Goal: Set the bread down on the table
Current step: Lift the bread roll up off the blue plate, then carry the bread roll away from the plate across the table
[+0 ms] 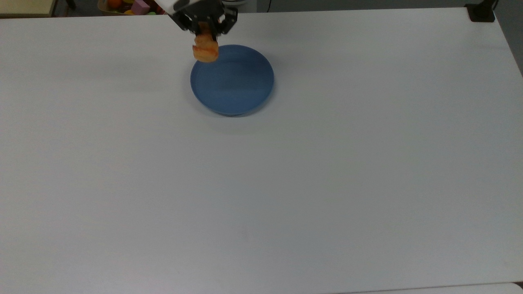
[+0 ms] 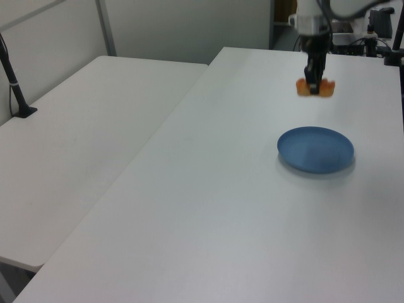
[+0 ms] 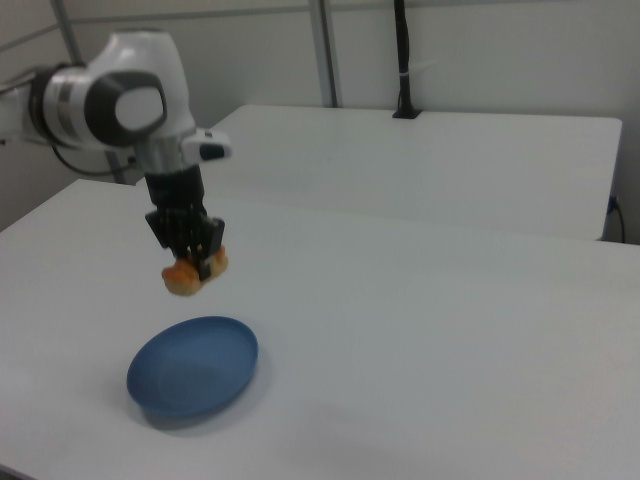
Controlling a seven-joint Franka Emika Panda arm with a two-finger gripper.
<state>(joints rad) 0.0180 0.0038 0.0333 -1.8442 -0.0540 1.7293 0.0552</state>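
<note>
gripper [image 1: 205, 30]: clamped on the bread [image 1: 205, 51]
bread: in the air, clear above the blue plate [image 1: 232, 79]
plate: flat on the table [image 1: 286, 183], nothing on it

I log: bread [image 1: 205, 52] golden-orange, ridged glaze; plate [image 1: 232, 80] plain blue; surface [image 1: 286, 183] matte white; tool [image 1: 205, 29] black, arm casing white.

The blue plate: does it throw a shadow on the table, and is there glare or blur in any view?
Right view: the blue plate throws a soft dark shadow along its near rim onto the table. Left view: a faint shadow beside the plate's right edge; the bread in the gripper looks slightly smeared. Top view: even, diffuse light and no strong glare.
</note>
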